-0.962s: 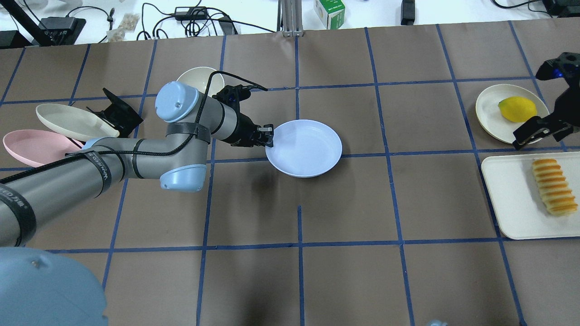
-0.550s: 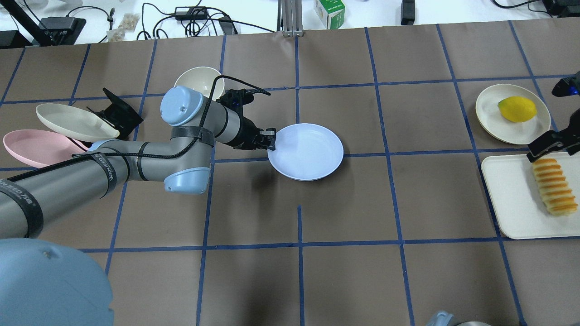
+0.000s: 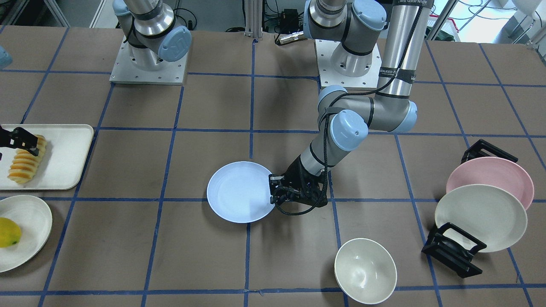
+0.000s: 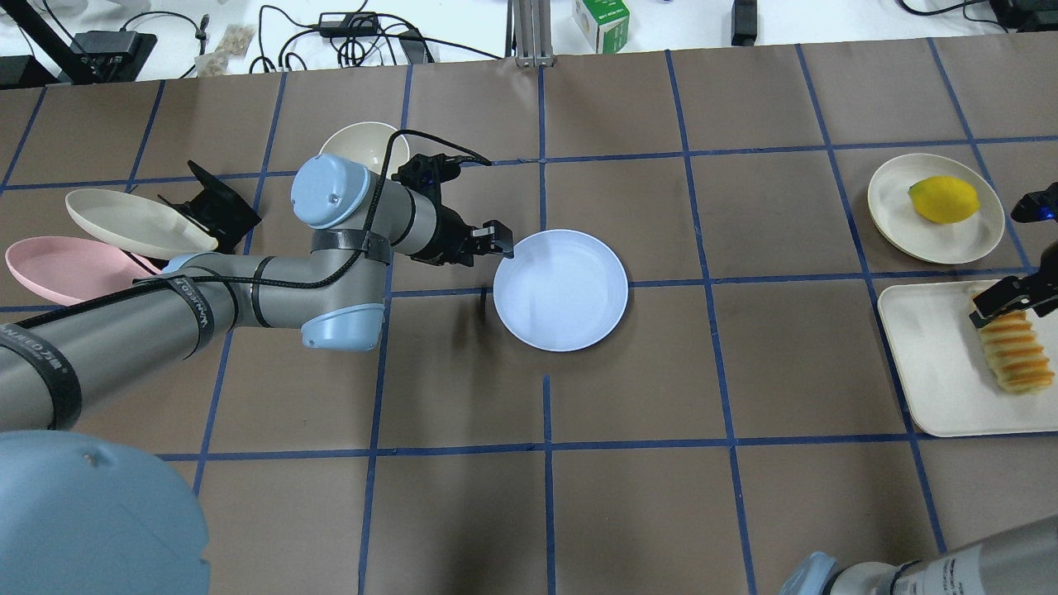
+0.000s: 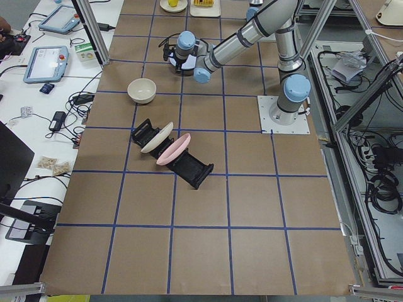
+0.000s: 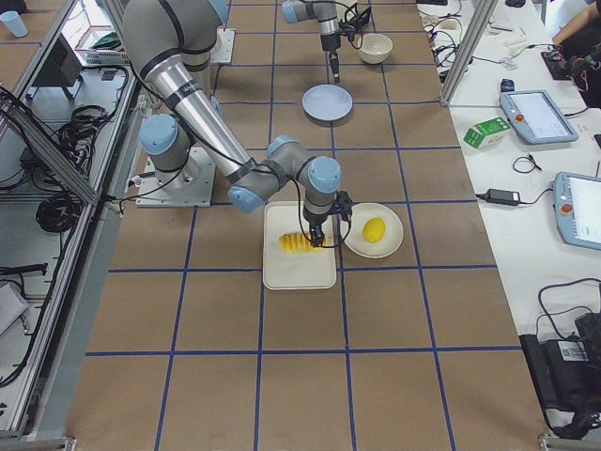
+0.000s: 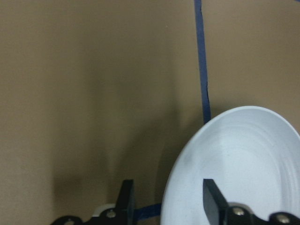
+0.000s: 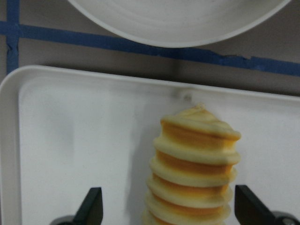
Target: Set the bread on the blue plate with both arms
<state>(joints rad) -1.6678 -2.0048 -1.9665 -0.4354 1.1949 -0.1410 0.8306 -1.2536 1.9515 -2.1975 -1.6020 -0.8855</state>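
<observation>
The blue plate (image 4: 562, 289) lies flat near the table's middle and also shows in the front view (image 3: 239, 192). My left gripper (image 4: 498, 240) is open at its left rim. In the left wrist view the jaws stand astride the rim (image 7: 243, 168) without pinching it. The bread (image 4: 1015, 355), a ridged golden loaf, lies on a white tray (image 4: 917, 347) at the right. My right gripper (image 4: 1004, 299) hovers over the loaf's far end. In the right wrist view its wide-open fingers stand either side of the bread (image 8: 194, 168).
A lemon (image 4: 944, 199) sits on a cream plate (image 4: 888, 215) just beyond the tray. A cream bowl (image 4: 355, 139) stands behind my left wrist. A pink plate (image 4: 58, 268) and a cream plate (image 4: 132, 223) lean in a black rack (image 4: 216, 207) at the far left.
My left gripper has let go of the blue plate's rim; the plate shifted slightly right and nearer and lies flat. My right gripper moved from beside the lemon plate to over the bread's far end.
</observation>
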